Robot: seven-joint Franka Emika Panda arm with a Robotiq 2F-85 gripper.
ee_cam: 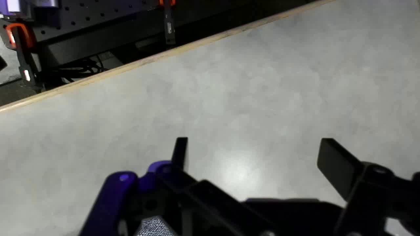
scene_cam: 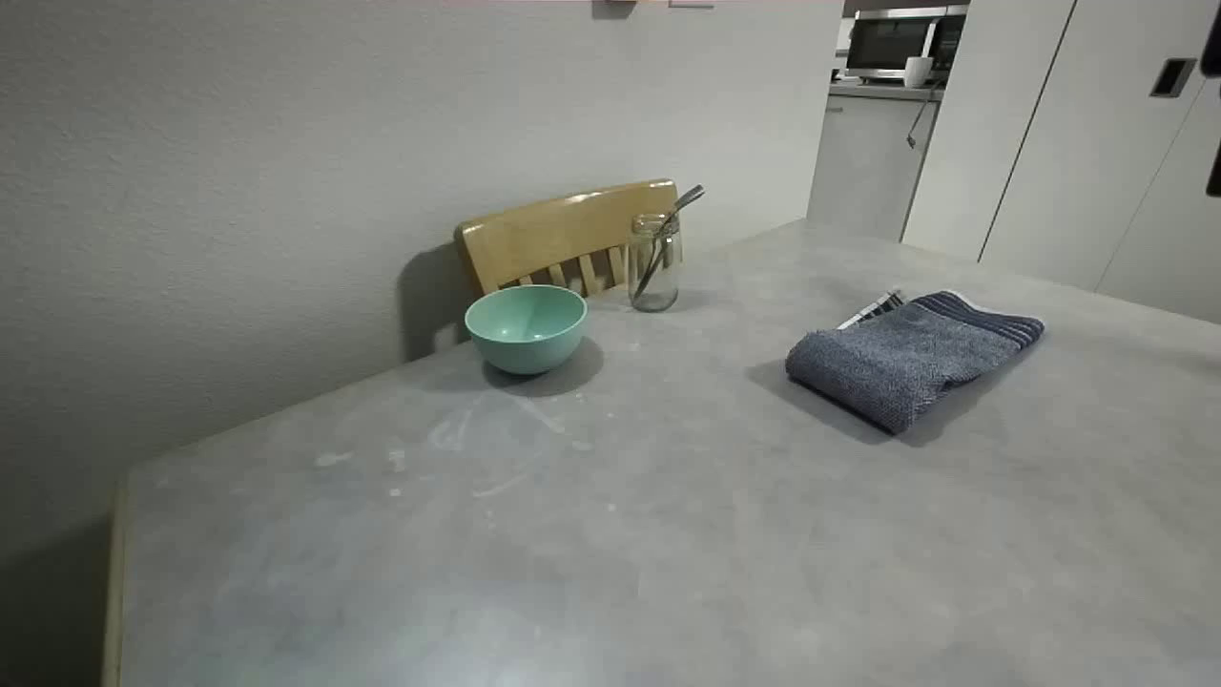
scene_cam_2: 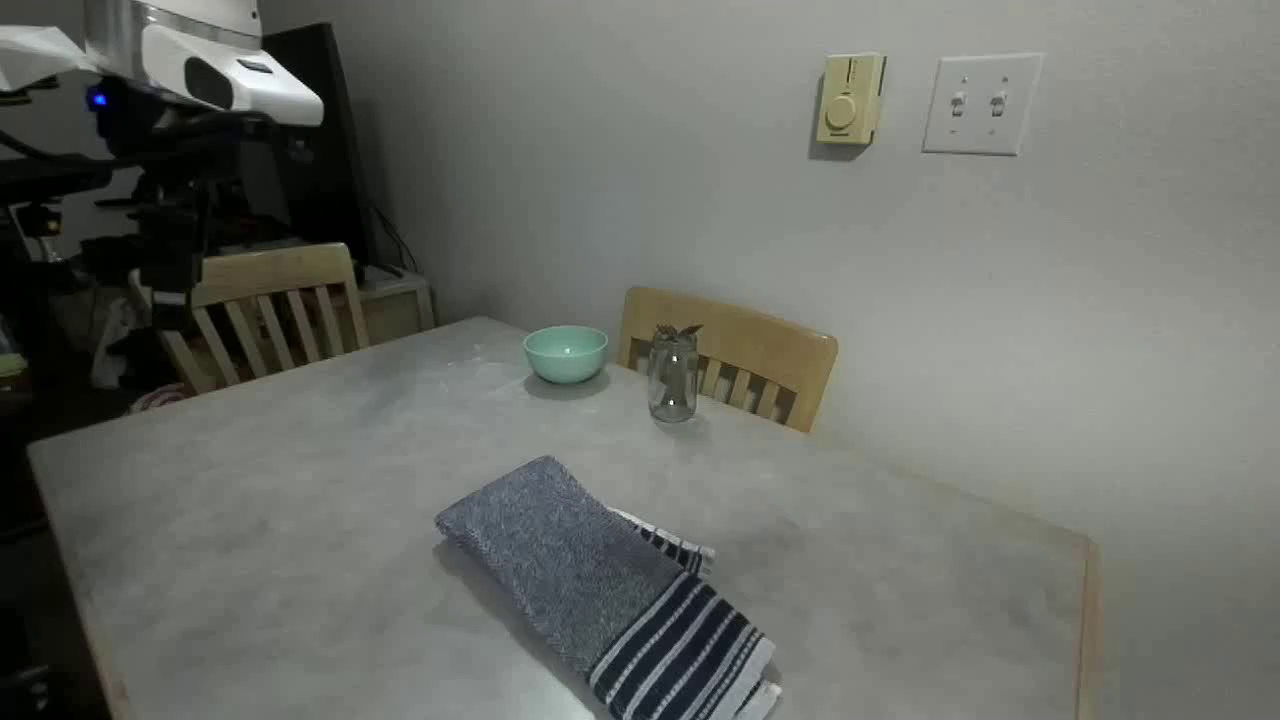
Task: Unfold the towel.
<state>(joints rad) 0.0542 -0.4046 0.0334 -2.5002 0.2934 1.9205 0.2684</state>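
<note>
While my gripper (ee_cam: 254, 144) hangs over the grey table (ee_cam: 229, 98), its two fingers (ee_cam: 338, 167) stand wide apart, with mottled tabletop showing between them. The towel (scene_cam_2: 570, 570) lies folded on that table, apart from my fingers, its striped end at one side and a narrow striped corner poking out beneath an edge. In the wrist view I catch only a small patch of it, low down among my own dark parts.

A pale wooden strip (ee_cam: 183, 49) runs along the table's edge, and a bright glare (ee_cam: 238, 170) sits on the surface below me. Whitish smudges (scene_cam: 458, 434) mark it near the teal bowl (scene_cam_2: 566, 350). Near the bowl stands an upright glass jar (scene_cam_2: 672, 405) with cutlery (scene_cam: 689, 196) leaning in it. Behind them, a wooden chair (scene_cam: 563, 224) stands between the table and a pale, textured wall (scene_cam: 238, 191).

In an exterior view that wall carries a thermostat (scene_cam_2: 850, 98) and a double light switch (scene_cam_2: 985, 105); another chair (scene_cam_2: 265, 270) stands past the table, near a tall dark panel (scene_cam_2: 320, 150). In an exterior view I also see white doors (scene_cam: 1068, 143), a counter (scene_cam: 878, 93), a microwave (scene_cam: 892, 43) and a white cup (scene_cam: 918, 72). My wrist view takes in a dark board (ee_cam: 92, 13) full of holes, orange-and-black clamps (ee_cam: 169, 29) and loose cables (ee_cam: 82, 67).
</note>
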